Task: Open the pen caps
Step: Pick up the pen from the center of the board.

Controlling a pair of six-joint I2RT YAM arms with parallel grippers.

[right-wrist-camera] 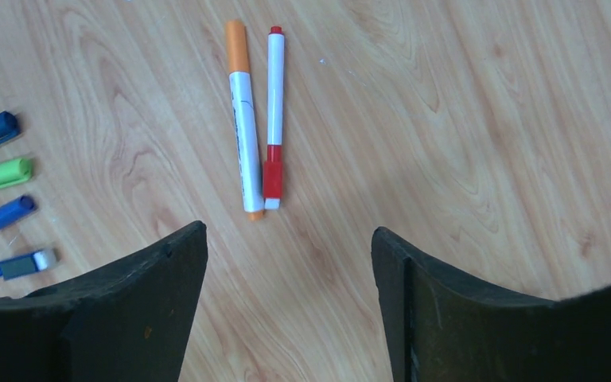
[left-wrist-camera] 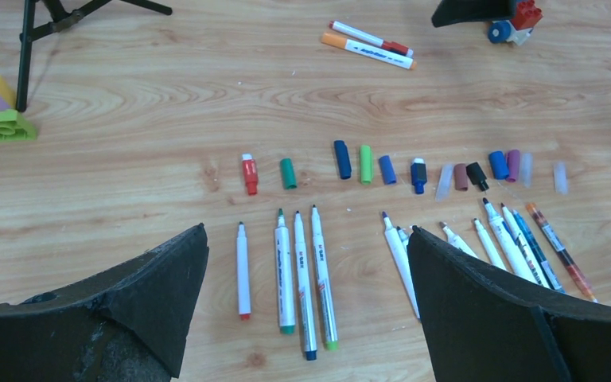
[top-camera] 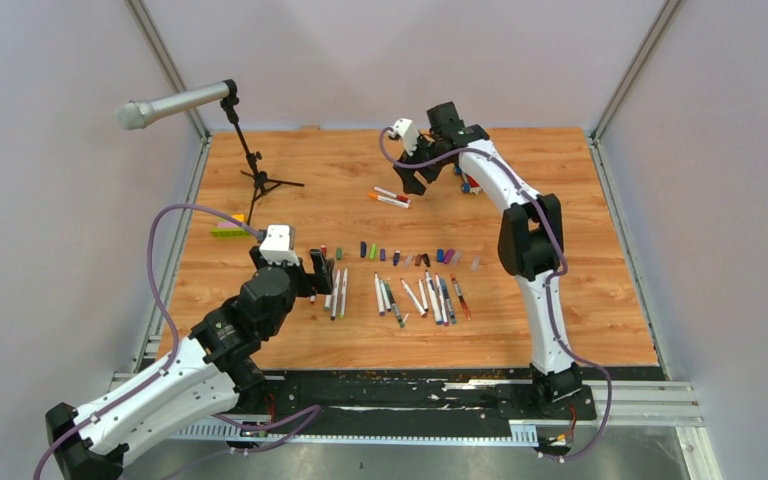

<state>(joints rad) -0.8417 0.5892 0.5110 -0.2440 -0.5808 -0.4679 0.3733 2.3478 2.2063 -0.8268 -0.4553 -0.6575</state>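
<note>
Right wrist view — two capped pens are laid parallel, long axes top-to-bottom. Left gripper and right gripper are spread, empty.

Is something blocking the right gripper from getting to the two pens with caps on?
No, nothing visible is in the way. The right gripper hangs open near the orange pen and the red pen, and only bare wooden table shows between them.

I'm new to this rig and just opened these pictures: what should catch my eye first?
A row of uncapped pens lies mid-table, with a line of loose caps just behind it. Two capped pens, orange and red, lie apart at the far side near the open right gripper. A microphone stands far left.
</note>
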